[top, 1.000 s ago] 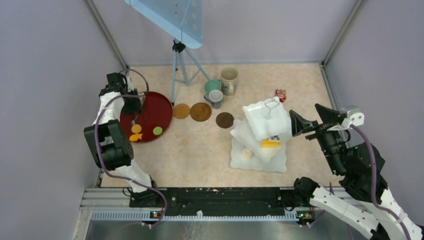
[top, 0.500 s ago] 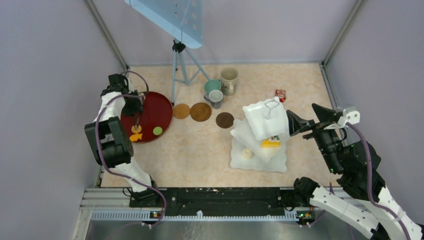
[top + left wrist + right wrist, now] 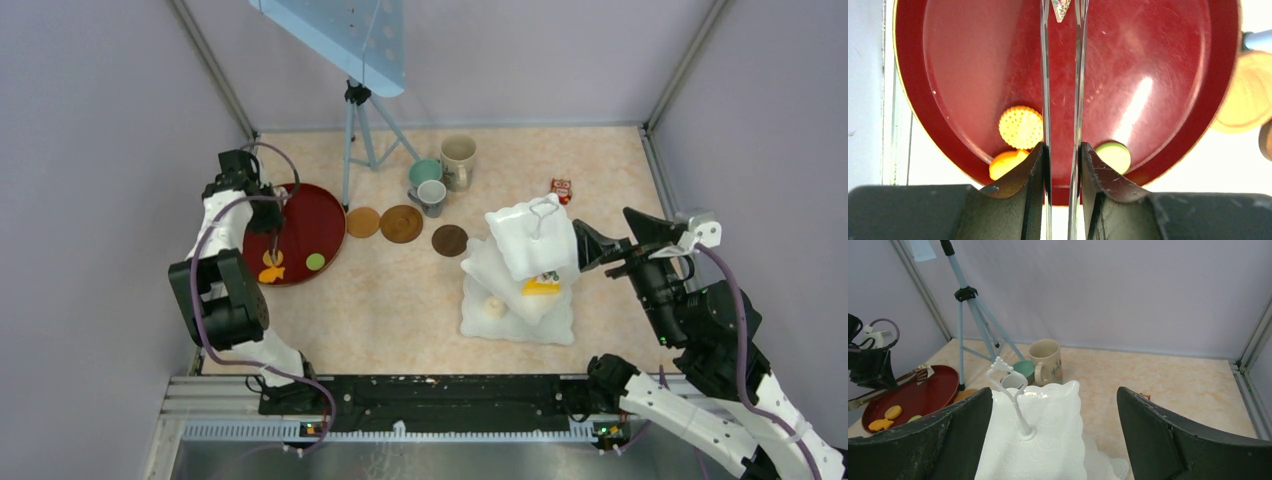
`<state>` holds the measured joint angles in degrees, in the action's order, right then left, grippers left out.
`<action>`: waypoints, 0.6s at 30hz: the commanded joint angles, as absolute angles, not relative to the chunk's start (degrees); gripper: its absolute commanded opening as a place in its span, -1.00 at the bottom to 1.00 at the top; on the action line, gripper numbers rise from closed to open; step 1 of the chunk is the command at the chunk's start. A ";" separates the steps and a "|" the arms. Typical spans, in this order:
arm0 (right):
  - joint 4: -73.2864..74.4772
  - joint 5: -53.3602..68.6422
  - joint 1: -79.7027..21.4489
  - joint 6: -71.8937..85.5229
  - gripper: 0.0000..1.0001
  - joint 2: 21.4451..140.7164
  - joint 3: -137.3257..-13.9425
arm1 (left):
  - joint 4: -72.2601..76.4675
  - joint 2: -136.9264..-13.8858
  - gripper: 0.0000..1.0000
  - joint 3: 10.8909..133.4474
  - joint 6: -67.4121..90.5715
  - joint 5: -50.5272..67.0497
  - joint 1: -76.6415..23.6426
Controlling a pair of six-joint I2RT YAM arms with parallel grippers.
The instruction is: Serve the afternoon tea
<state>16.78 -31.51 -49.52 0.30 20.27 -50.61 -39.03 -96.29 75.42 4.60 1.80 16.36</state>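
My left gripper is shut on the long metal tongs and holds them above the dark-red tray. The tong tips pinch a small speckled wedge. An orange round cookie, an orange fish-shaped cookie and a green macaron lie at the tray's near edge. My right gripper is open and empty just right of the white three-tier stand. The stand holds a yellow cake and a cream piece. Beige, teal and grey mugs stand behind three coasters.
A blue tripod with a perforated blue panel stands at the back, between the tray and the mugs. A small red packet lies behind the stand. Grey walls close in the table on three sides.
My right gripper has moved slightly left, closer to the stand's top tier. My left gripper has shifted slightly over the tray with the tongs still in it.
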 commanded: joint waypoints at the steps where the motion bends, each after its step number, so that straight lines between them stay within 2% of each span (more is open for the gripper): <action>1: 15.86 -33.17 -50.19 1.16 0.85 20.92 -51.74 | -39.41 -87.21 -0.45 72.69 5.65 1.51 14.17; 10: 16.61 -37.46 -50.25 0.39 0.85 20.65 -52.83 | -43.12 -74.13 -0.35 68.33 4.72 9.94 6.72; 18: 19.68 -42.95 -50.19 2.50 0.85 19.66 -54.66 | -42.63 -66.41 -0.35 64.99 4.13 10.66 -14.17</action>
<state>19.16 -38.57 -49.52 1.43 20.25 -51.79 -43.31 -69.82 66.26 4.12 8.67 -7.84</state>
